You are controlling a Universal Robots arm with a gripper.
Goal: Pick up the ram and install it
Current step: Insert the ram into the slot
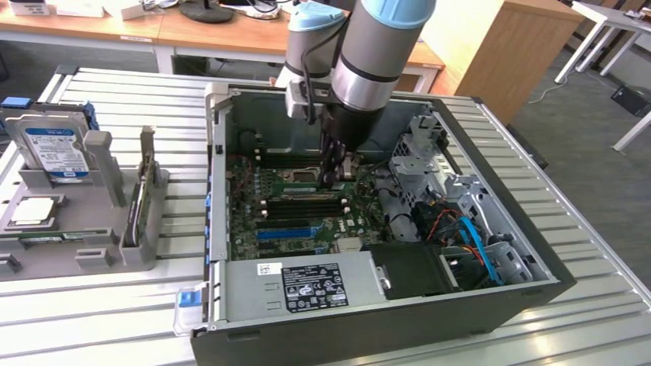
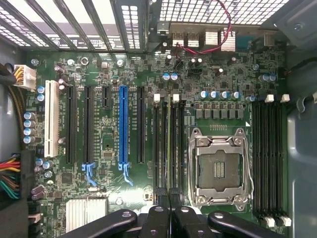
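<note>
The ram is a thin green stick standing on edge in one of the black memory slots beside the processor socket. From the wrist it appears edge-on as a narrow strip between the slots. My gripper is down inside the open computer case, over the end of that stick nearest the socket. Its two black fingertips are shut close together right at the end of the ram's top edge. Whether they pinch the stick or rest on it is not clear.
The motherboard carries a blue expansion slot and a second bank of memory slots. The power supply and drive cage crowd the case. Outside, a grey fixture holds a blue-labelled hard drive and a processor chip.
</note>
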